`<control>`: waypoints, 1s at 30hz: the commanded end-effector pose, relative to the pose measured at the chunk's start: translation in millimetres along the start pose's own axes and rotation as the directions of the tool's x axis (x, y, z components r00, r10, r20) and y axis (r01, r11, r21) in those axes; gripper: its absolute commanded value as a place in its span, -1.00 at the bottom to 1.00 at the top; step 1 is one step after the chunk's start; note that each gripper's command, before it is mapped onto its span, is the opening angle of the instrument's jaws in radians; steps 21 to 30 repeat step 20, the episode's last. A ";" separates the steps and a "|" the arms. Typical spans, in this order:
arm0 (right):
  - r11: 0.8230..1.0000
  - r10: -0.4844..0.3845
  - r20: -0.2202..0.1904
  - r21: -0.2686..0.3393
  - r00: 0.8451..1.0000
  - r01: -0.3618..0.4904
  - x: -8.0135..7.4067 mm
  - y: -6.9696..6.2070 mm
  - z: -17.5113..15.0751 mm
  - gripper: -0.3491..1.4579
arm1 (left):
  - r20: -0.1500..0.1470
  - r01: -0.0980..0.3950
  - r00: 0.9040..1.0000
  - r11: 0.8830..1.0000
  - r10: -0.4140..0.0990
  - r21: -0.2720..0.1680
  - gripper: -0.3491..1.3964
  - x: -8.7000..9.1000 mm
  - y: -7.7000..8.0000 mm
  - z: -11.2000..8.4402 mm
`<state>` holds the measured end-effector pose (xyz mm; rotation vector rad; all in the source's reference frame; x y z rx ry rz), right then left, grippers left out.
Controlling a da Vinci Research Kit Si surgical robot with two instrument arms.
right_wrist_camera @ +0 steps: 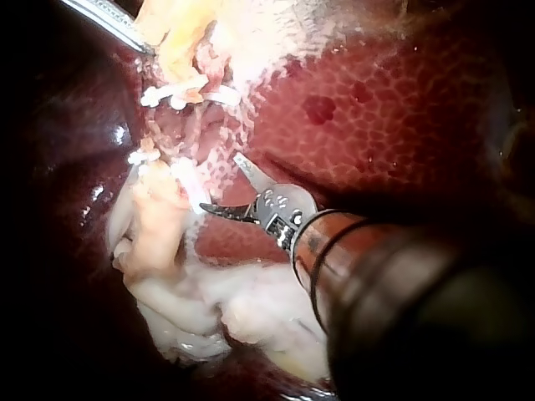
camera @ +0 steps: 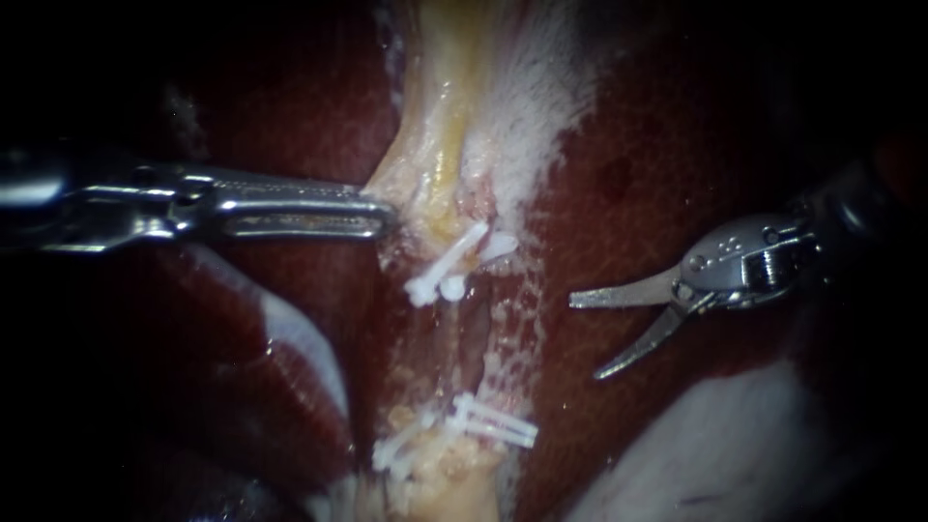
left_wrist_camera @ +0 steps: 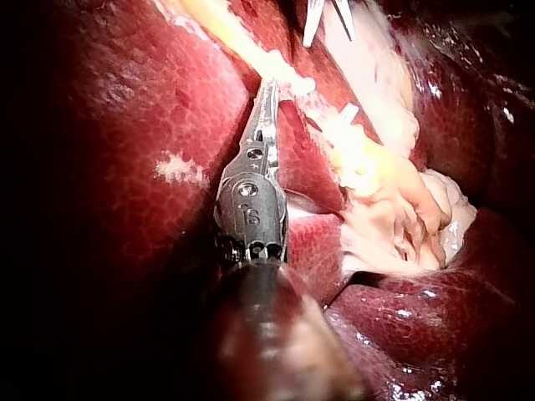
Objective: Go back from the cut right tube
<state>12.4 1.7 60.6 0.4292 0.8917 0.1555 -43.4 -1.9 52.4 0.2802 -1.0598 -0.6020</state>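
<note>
Nearest the endoscope, the lower clips sit white across a pale stump, fanned out to either side. They are there to close that end off.

Just beyond them lies the cut tube. It is a ragged, reddish stretch that looks open along the side facing my right instrument. I cannot cleanly separate its two cut ends. Its long axis runs straight away from the camera, from the lower clips up to the upper clips, so it points from near to far between the two lobes of liver.

Level with that stretch, but well apart from it over bare liver, is the hand of my right instrument. It stands wide, two thin curved blades spread with nothing between them. The blades point back across the tube's axis toward the cut. I judge that pulling out along its own shaft would take it clear without brushing the clips.

Farther on, past the upper clips, the hand of my left instrument is narrow and closed on the edge of the yellow tissue. That edge is drawn to a point toward the instrument. I judge the hold is there to keep the tube stretched and exposed.
</note>
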 end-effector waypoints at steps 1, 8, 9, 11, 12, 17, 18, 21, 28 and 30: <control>1.000 0.000 0.000 0.000 1.000 0.000 0.1 -0.1 0.0 0.99 | -0.003 -0.001 1.000 1.000 0.001 0.003 -1.00 0.1 -0.1 0.1; 1.000 0.000 0.000 0.000 1.000 0.000 0.1 -0.1 0.1 0.99 | -0.009 -0.009 1.000 1.000 0.009 0.007 -1.00 0.4 -0.2 0.4; 1.000 0.000 0.000 0.000 1.000 0.000 0.1 -0.1 0.1 0.99 | -0.009 -0.009 1.000 1.000 0.009 0.007 -1.00 0.4 -0.2 0.4; 1.000 0.000 0.000 0.000 1.000 0.000 0.1 -0.1 0.1 0.99 | -0.012 -0.009 1.000 1.000 0.009 0.007 -1.00 0.4 -0.2 0.4; 1.000 0.000 0.000 0.000 1.000 0.000 0.1 -0.1 0.1 0.99 | -0.012 -0.009 1.000 1.000 0.009 0.007 -1.00 0.4 -0.2 0.4; 1.000 0.000 0.000 0.000 1.000 0.000 0.1 -0.2 0.1 0.99 | -0.012 -0.009 1.000 1.000 0.009 0.007 -1.00 0.4 -0.2 0.4; 1.000 0.000 0.000 0.000 1.000 0.000 0.1 -0.2 0.1 0.99 | -0.012 -0.009 1.000 1.000 0.009 0.007 -1.00 0.4 -0.2 0.4; 1.000 0.000 0.000 0.000 1.000 0.000 0.1 -0.2 0.1 0.99 | -0.012 -0.009 1.000 1.000 0.009 0.007 -1.00 0.4 -0.2 0.4; 1.000 0.000 0.000 0.000 1.000 0.000 0.1 -0.2 0.1 0.99 | -0.012 -0.009 1.000 1.000 0.009 0.007 -1.00 0.4 -0.2 0.4; 1.000 0.000 0.000 0.000 1.000 0.000 0.1 -0.2 0.1 0.99 | -0.012 -0.009 1.000 1.000 0.009 0.007 -1.00 0.4 -0.2 0.4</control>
